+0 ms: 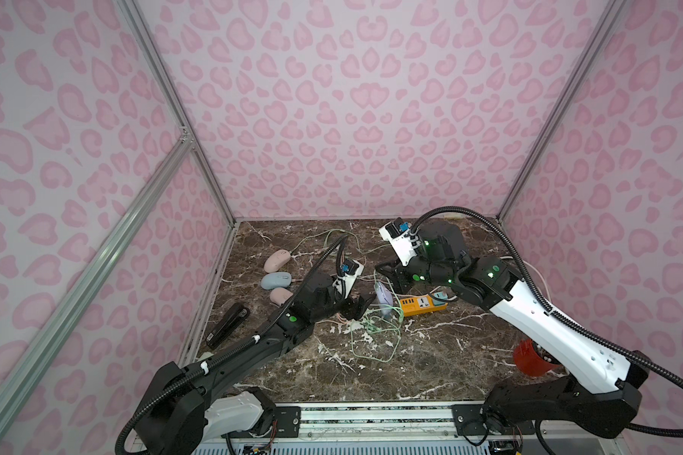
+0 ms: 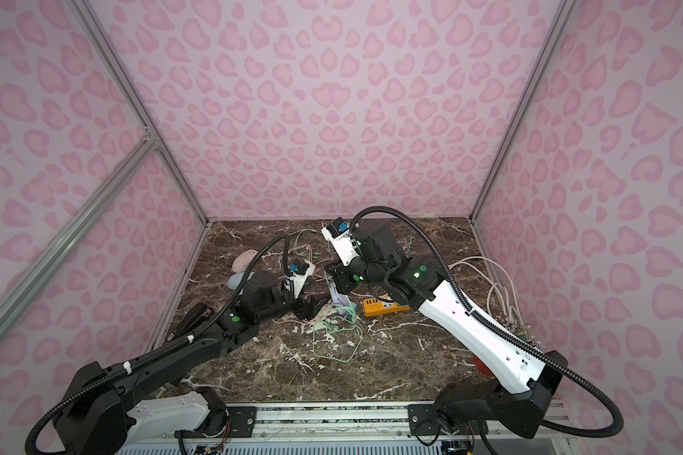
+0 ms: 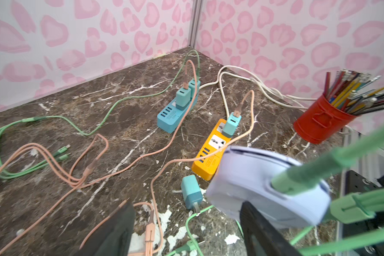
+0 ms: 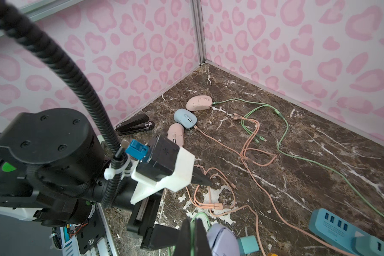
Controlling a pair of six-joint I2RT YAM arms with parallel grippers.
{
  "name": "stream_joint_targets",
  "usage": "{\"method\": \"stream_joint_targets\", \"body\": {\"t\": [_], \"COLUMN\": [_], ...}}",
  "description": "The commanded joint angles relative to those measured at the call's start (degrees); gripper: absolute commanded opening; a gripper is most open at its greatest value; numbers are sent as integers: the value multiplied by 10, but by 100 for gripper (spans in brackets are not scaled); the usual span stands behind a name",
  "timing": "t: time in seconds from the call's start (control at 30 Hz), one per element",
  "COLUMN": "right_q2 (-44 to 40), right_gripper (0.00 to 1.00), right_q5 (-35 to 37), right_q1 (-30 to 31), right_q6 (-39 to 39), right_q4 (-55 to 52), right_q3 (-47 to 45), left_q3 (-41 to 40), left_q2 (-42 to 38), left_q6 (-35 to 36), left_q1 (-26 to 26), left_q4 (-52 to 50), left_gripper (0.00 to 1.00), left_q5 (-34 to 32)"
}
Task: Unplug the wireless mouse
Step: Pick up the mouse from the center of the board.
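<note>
Lavender mouse (image 1: 383, 301) just beside the orange power strip (image 1: 422, 305), green cable (image 3: 315, 170) plugged in; right hand (image 4: 192, 225) pinches that cable; left hand (image 3: 185, 219) spread, beside the mouse.

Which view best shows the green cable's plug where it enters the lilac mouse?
The left wrist view: the green cable's plug sits close-up in the lilac mouse. Both top views show the mouse small, its port unreadable. The right wrist view catches only its edge.
</note>
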Motion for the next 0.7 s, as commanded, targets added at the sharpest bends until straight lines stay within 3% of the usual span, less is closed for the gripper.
{"method": "stream_joint_targets", "body": {"t": [0.0, 0.1, 0.3, 0.67], "right_q2": [-3, -4, -3, -8], "right_gripper": [0, 0, 0, 0], "right_q5": [-6, -2, 12, 5], "right_q1": [0, 0, 0, -1], "right_q6": [7, 8, 6, 13], "right_q4": [22, 19, 11, 15], "right_q3": [-1, 3, 13, 21], "left_q3": [-1, -9, -20, 4], "left_q2": [4, 3, 3, 29], "left_q6": [6, 11, 12, 13], "left_q1": [0, -1, -1, -2], "left_q4": [50, 75, 100, 69], "left_gripper": [76, 75, 70, 59], "left_q5": [88, 146, 200, 195]}}
